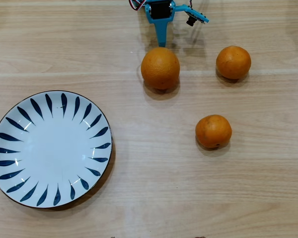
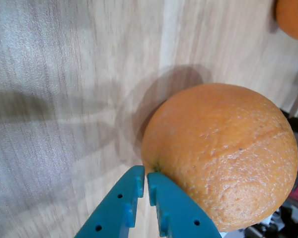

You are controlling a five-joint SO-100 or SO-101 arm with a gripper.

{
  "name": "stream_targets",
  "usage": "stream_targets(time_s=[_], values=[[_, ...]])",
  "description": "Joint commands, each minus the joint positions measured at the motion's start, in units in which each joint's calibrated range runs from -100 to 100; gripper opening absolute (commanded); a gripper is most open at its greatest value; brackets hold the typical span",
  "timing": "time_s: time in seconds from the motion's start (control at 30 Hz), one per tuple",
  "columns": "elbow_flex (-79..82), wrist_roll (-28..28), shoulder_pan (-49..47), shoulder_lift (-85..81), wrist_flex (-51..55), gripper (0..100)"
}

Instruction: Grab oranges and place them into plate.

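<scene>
Three oranges lie on the wooden table. In the overhead view the largest orange [image 1: 160, 68] is at top centre, a smaller orange [image 1: 233, 62] sits to its right, and another small orange [image 1: 213, 131] lies lower right. The white plate [image 1: 52, 148] with dark blue leaf strokes rests at lower left with nothing on it. My teal gripper [image 1: 161, 43] reaches in from the top edge, its tip right behind the largest orange. The wrist view shows the gripper [image 2: 144, 177] shut, its fingers pressed together with nothing between them, the tips against the side of the big orange [image 2: 223, 153].
A second orange [image 2: 294, 17] peeks in at the top right corner of the wrist view. Bare wood lies between the plate and the oranges. Dark clutter shows beyond the table edge at the wrist view's right.
</scene>
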Motion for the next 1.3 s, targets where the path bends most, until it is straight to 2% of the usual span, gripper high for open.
stream_targets(time_s=[0.0, 1.27], values=[[1.94, 0.15, 6.52, -0.85, -6.1, 2], [1.94, 0.15, 6.28, -0.85, -6.18, 2]])
